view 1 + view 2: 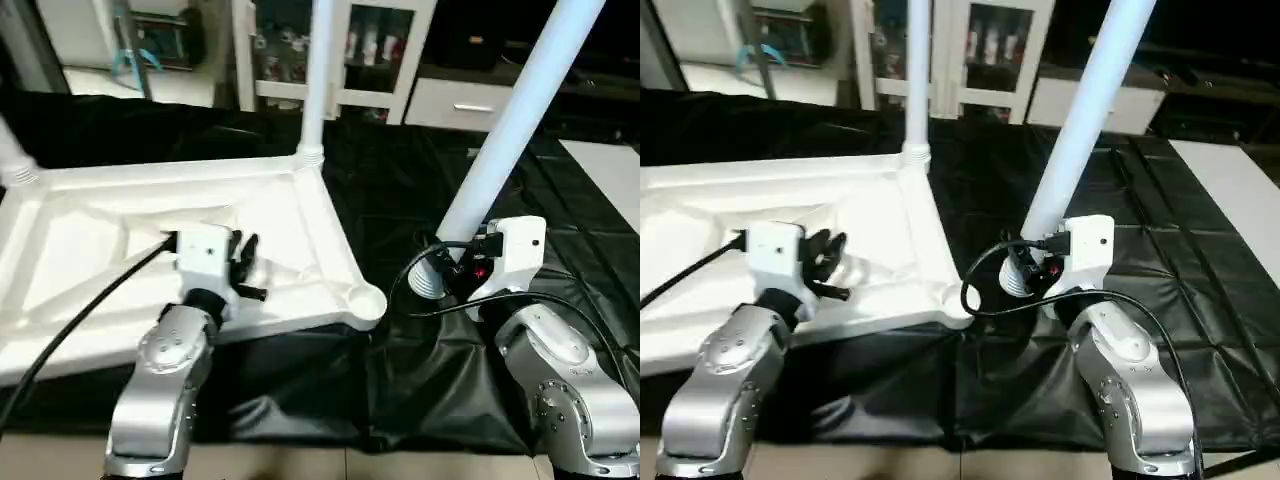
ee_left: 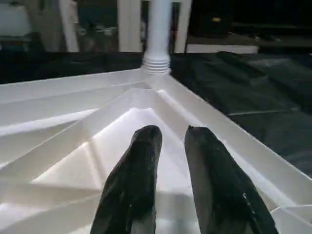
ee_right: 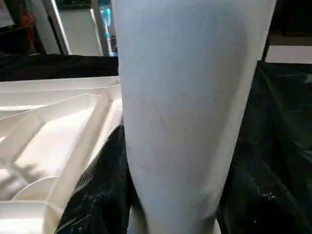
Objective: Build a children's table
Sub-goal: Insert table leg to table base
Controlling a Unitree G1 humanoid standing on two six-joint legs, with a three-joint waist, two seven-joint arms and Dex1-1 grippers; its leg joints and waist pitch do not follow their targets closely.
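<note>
On the black sheet (image 1: 560,230) lay the tabletop (image 1: 90,255), ribs up, one leg (image 1: 318,70) already standing in its far corner socket. Your right gripper (image 1: 1040,272) pinched a second leg (image 1: 520,110) near its threaded end, close to the empty near socket (image 1: 366,300). Hollow plastic: probably light, stiff, slick, so grip low. Your left gripper (image 2: 170,161) hovered over the ribs, narrowly parted, holding nothing.

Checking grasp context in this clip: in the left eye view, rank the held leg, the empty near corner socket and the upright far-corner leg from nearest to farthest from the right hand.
1. Held leg, in the right hand.
2. Empty socket, just left.
3. Upright leg, farther back left.
</note>
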